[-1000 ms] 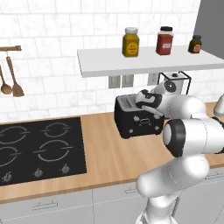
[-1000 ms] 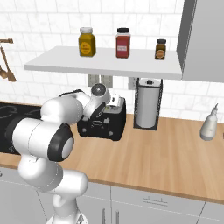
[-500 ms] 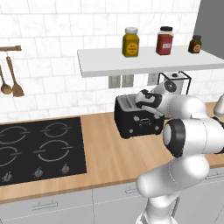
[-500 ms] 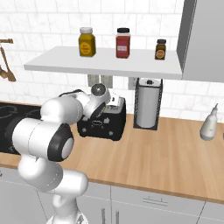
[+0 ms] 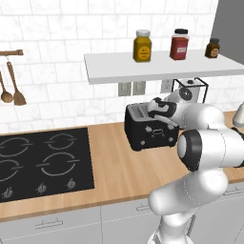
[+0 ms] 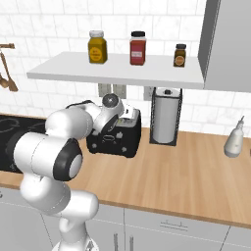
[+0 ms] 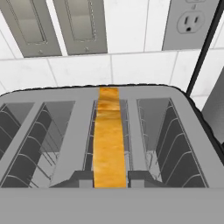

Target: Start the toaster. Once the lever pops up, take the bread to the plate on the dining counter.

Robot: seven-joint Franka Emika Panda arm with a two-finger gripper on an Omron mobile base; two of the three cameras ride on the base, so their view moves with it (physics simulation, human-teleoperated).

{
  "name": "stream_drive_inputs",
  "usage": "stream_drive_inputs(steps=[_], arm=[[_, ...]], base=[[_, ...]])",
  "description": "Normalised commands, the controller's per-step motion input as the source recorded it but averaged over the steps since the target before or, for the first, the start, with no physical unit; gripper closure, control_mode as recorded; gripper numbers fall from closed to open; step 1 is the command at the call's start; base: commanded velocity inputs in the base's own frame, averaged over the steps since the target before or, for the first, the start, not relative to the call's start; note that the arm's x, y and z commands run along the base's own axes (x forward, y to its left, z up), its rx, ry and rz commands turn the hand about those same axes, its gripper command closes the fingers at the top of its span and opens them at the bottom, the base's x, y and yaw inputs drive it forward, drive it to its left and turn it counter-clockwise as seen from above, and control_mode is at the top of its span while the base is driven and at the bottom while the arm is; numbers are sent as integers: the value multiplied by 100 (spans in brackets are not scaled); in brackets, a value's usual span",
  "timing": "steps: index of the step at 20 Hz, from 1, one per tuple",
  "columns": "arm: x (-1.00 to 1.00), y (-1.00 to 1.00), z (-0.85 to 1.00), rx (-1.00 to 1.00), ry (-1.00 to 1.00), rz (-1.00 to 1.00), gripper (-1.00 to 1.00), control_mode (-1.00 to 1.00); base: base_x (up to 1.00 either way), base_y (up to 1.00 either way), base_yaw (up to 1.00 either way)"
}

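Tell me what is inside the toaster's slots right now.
In the hand view, the toaster holds the bread on edge, its golden crust showing between two fingers. The slice's faces and lower part are hidden; the side slots show wire guides.

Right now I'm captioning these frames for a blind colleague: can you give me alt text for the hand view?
Looking down into the toaster, the top edge of the bread, golden-brown, stands upright between the gripper's two dark fingertips, which are closed on it. Behind the toaster, a white tiled wall carries two grey switch plates and a power outlet.
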Motion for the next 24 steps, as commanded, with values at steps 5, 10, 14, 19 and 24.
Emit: stream_drive_inputs(steps=[5, 10, 14, 19, 24], arm=[[-4, -7, 1, 0, -3, 0, 100, -100], [0, -6, 25, 0, -4, 0, 100, -100], [-1, 0, 61, 0, 0, 0, 100, -100], [-16, 0, 63, 0, 0, 0, 100, -100], [-41, 4, 47, -1, 0, -3, 100, -100]], base=[[0, 0, 0], [0, 0, 0], [0, 0, 0], [0, 0, 0], [0, 0, 0]])
